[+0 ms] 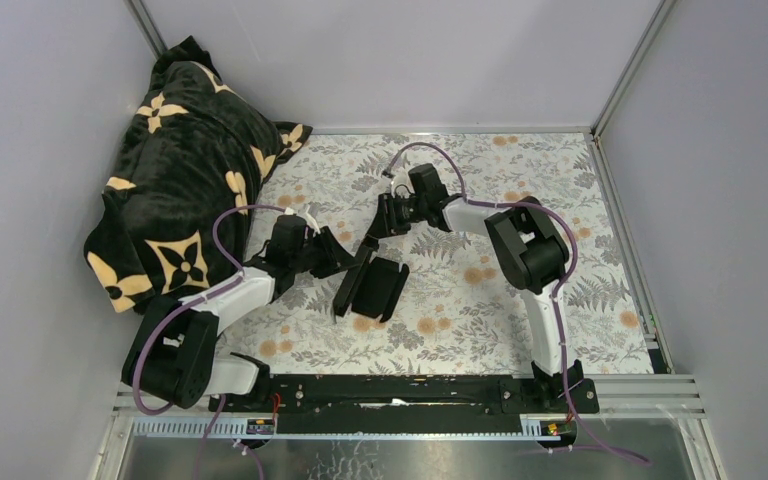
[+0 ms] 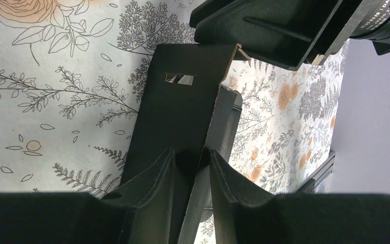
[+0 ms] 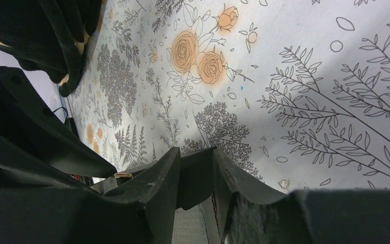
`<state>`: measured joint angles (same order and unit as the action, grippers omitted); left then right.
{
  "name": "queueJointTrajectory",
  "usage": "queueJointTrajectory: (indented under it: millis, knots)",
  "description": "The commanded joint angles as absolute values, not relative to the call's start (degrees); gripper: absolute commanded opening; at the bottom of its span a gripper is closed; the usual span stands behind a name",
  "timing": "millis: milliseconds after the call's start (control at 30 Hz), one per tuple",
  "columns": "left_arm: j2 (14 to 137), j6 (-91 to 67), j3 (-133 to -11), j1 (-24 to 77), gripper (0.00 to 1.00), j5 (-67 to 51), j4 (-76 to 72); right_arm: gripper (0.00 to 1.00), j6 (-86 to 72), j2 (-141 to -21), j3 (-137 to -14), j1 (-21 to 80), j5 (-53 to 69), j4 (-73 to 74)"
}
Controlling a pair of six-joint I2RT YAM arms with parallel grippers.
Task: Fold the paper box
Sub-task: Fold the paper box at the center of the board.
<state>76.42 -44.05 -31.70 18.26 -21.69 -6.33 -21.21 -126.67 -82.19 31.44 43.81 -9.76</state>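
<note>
Left hand (image 2: 191,157) pinches box (image 2: 180,109) edge. Right hand (image 3: 196,155) touches card at box's far end. Box low on floral tabletop (image 1: 500,300); blanket (image 1: 175,170) far left.

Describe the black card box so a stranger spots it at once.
On the floral-patterned table, look at the middle, where the left gripper and right gripper meet. The left one holds a matte black card box, partly folded. Unlike the plush black blanket with cream flowers far left, it is plain and thin.
</note>
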Motion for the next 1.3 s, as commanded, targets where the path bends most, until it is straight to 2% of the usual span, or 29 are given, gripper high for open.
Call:
queueJointTrajectory:
  millis: [0, 433, 800, 1033, 1133, 1200, 1267]
  knots:
    - [76.6, -42.9, -30.3, 17.5, 0.36, -17.7, -4.5, 0.38, -20.1, -122.8, -79.9, 32.7, 50.6, -7.4]
    - [76.4, -43.0, -30.0, 17.4, 0.36, -17.0, -4.5, 0.38, -21.0, -120.2, -76.3, 32.8, 54.9, -9.4]
    - [76.1, -42.6, -31.0, 17.3, 0.36, -16.9, -3.3, 0.39, -23.3, -118.3, -68.8, 31.8, 52.6, -17.1]
    - [75.8, -42.6, -30.8, 17.3, 0.36, -17.3, -3.3, 0.4, -22.8, -117.2, -67.0, 31.1, 51.8, -17.1]
    - [75.9, -42.7, -30.7, 17.3, 0.36, -17.4, -3.5, 0.41, -22.6, -116.9, -66.0, 31.0, 50.7, -17.4]
    - [75.9, -42.7, -30.7, 17.3, 0.36, -17.6, -3.5, 0.48, -22.9, -115.9, -64.4, 30.8, 49.0, -18.7]
    - [75.9, -42.7, -30.8, 17.3, 0.36, -17.8, -3.6, 0.5, -23.7, -114.9, -62.5, 30.2, 47.6, -20.8]
